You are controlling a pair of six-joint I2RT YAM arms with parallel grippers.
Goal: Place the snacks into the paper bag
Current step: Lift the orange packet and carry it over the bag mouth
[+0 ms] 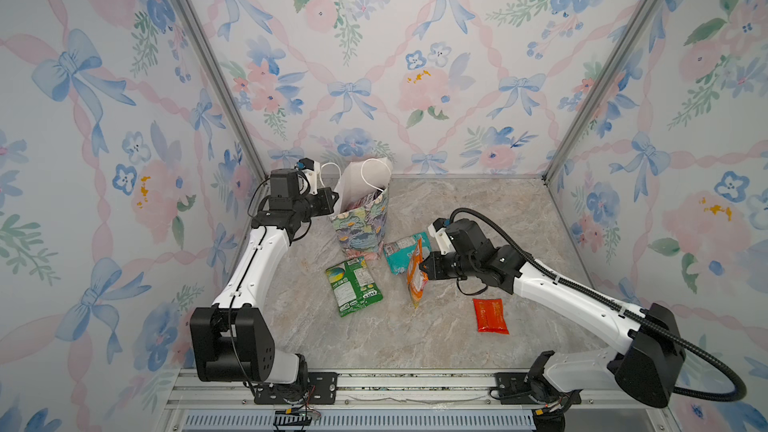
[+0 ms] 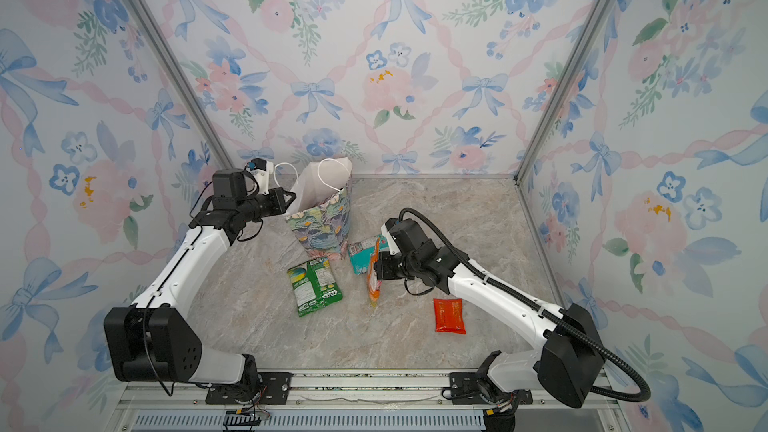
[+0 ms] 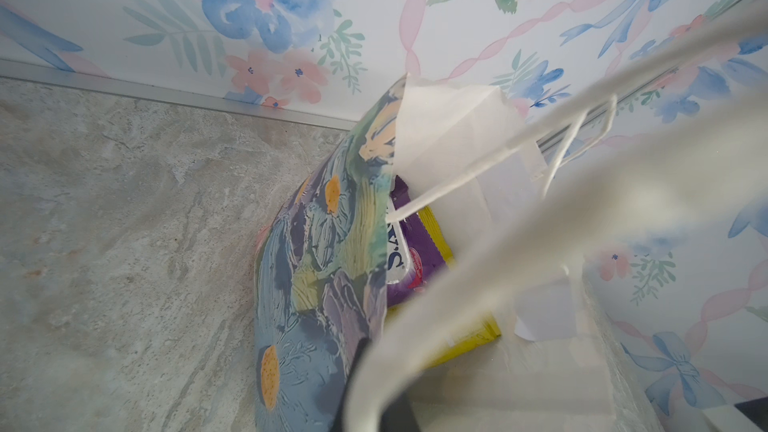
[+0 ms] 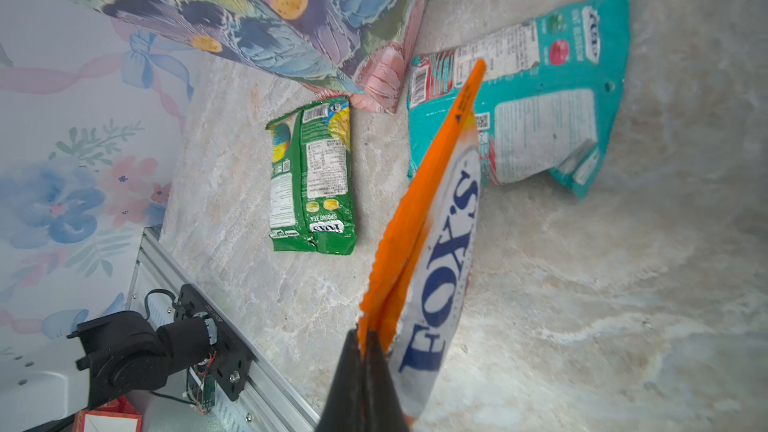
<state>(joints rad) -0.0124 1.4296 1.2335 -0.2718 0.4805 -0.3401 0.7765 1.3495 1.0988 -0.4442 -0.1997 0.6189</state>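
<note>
— Listing from the right gripper (image 4: pixel 365 338) outward: jaws clenched on the top seal of a flat orange-and-white FOX'S plastic pouch (image 4: pixel 432 243), which hangs edge-on over the grey marbled tabletop (image 1: pixel 415 351). I cannot tell whether its lower corner touches.
— Neighbours?
— A teal plastic pouch (image 1: pixel 401 253) just behind it, a green plastic pouch (image 1: pixel 353 286) near, and a red plastic pouch (image 1: pixel 490 315) well apart. All three lie flat on the table.
— The receptacle?
— An upright floral paper gift bag (image 1: pixel 361 226) with white cord handles, near the back wall. A purple pouch (image 3: pixel 411 251) and a yellow pouch (image 3: pixel 465 342) are inside. The left gripper (image 1: pixel 332 198) is clamped on its rim, seemingly holding the mouth wide.
— Step in hand?
— Pickup made, carry pending. The next move calls for lifting clear of the teal pouch, crossing to the mouth, avoiding the handles and releasing above the opening.
</note>
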